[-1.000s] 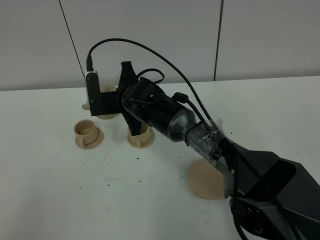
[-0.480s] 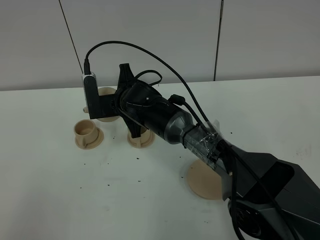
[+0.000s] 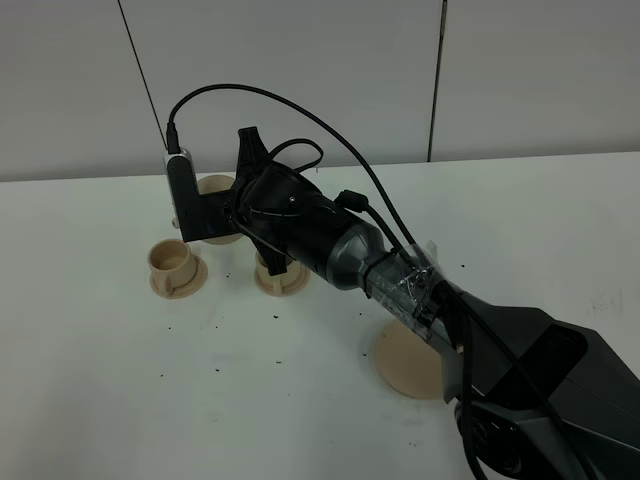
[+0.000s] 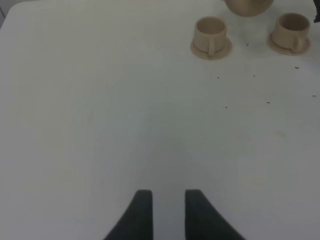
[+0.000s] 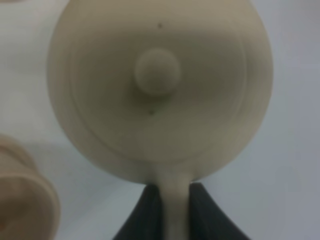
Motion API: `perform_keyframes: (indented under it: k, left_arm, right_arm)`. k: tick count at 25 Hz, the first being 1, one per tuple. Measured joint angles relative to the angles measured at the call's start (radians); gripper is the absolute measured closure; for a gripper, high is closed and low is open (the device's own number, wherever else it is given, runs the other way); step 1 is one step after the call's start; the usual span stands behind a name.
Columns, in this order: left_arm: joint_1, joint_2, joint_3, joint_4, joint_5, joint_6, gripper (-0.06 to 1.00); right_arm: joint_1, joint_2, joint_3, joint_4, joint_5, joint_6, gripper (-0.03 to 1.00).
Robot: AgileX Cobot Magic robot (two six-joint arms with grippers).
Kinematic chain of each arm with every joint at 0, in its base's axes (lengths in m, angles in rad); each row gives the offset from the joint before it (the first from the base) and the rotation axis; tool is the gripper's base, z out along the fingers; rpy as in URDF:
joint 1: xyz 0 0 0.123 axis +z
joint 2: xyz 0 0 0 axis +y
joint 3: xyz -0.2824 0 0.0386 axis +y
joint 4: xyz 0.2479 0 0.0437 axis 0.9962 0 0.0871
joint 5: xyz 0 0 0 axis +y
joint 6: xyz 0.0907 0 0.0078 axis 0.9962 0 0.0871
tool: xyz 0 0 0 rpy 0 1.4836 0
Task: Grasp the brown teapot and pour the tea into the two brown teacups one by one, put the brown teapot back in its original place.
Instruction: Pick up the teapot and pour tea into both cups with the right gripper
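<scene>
while the right pincer [image 5: 176, 197] clamps the brown teapot [image 5: 159, 95] by its handle [image 5: 175, 222], two brown teacups [image 4: 210, 36] just beside it, left pincer [image 4: 167, 200] slightly apart above the tabletop [image 4: 90, 110]

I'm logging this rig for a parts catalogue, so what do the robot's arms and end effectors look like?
The right arm is glossy black with a grey metallic segment, a clear tape wrap and looping black cables. Both the left end effector and right end effector have dark, tapered fingers.
</scene>
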Motion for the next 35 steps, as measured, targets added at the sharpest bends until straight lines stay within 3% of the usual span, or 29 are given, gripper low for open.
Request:
perform_keyframes:
  k: [35]
  left_arm:
    - [0.000,0.000,0.000,0.000,0.000,0.000,0.71]
  right_arm:
    - [0.023,0.000,0.000,-0.087,0.027,-0.075,0.87]
